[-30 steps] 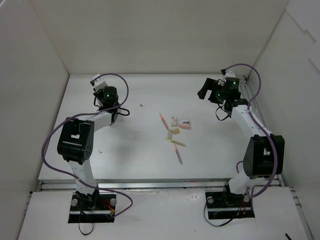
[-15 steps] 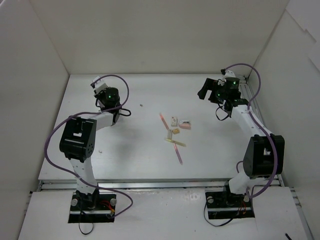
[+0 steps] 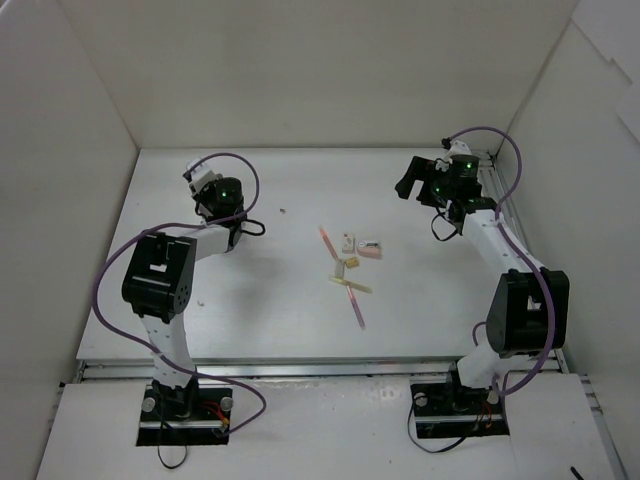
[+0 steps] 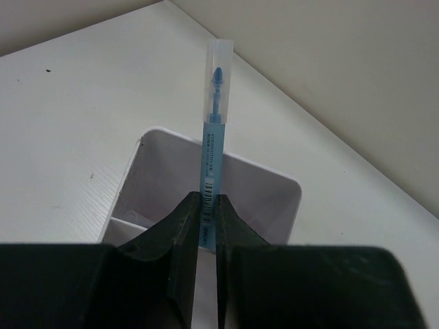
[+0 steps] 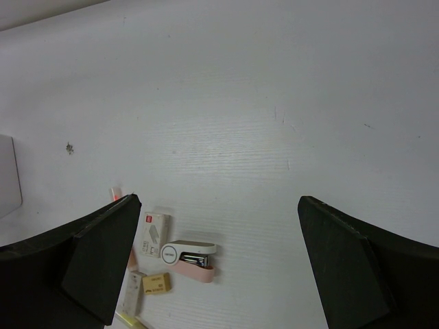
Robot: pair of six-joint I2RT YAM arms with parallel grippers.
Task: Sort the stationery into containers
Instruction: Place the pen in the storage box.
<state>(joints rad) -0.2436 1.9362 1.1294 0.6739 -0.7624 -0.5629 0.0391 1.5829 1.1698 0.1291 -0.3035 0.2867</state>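
My left gripper [image 4: 208,199] is shut on a blue pen [image 4: 212,130] with a clear cap, holding it above an end compartment of the white organizer [image 4: 274,185]. In the top view the left gripper [image 3: 203,180] is at the far left, and the organizer is mostly hidden under the arm. My right gripper [image 5: 216,205] is open and empty, high at the far right [image 3: 415,180]. Mid-table lie a pink pen [image 3: 327,240], a white box [image 3: 347,241], a pink stapler [image 3: 370,250], a beige block [image 3: 340,268], a yellow stick [image 3: 352,284] and another pink pen [image 3: 356,308].
White walls close in the table on the left, back and right. A dark speck [image 3: 282,210] lies between the left arm and the pile. The organizer's edge [image 5: 7,175] shows at the left of the right wrist view.
My left arm has moved down slightly with the blue pen in it. The right arm and the pile have not moved.
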